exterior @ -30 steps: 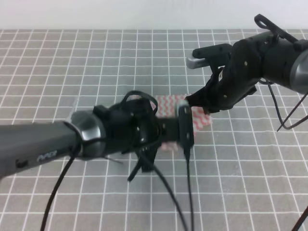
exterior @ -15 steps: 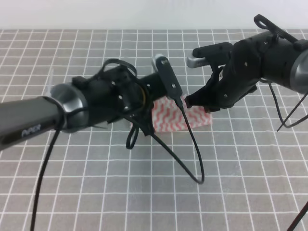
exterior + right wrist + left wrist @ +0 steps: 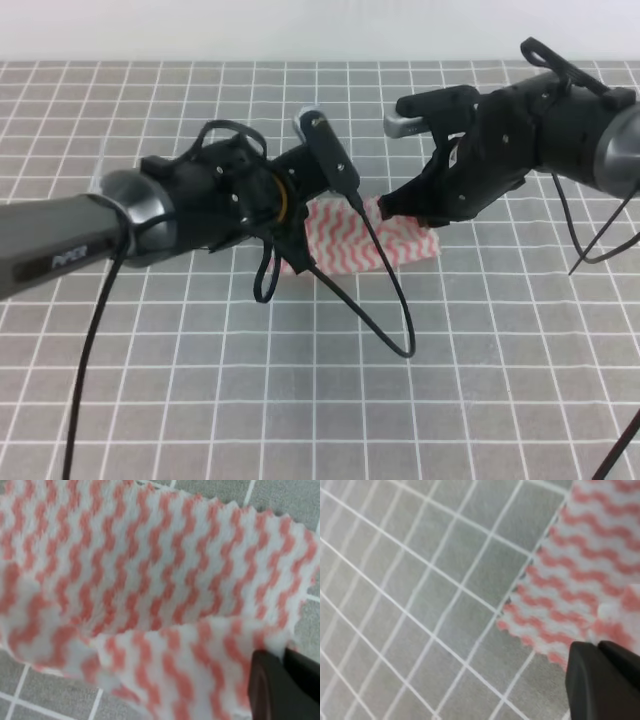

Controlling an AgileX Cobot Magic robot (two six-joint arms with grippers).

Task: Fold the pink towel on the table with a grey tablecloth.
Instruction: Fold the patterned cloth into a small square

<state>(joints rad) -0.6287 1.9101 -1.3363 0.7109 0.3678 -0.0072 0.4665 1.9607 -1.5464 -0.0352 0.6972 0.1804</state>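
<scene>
Pink towel (image 3: 150, 580) had one edge pinched in the right gripper (image 3: 280, 685), folded over itself. Left gripper (image 3: 602, 680) sat at its corner, jaws apparently closed, though unclear. It lay on the grey tablecloth (image 3: 200, 400).

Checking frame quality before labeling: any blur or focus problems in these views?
Exterior high: sharp, even lighting, pink towel half hidden by the arms. Left wrist: grid slightly soft, towel edge readable. Right wrist: towel fills the frame, lifted fold out of focus.
</scene>
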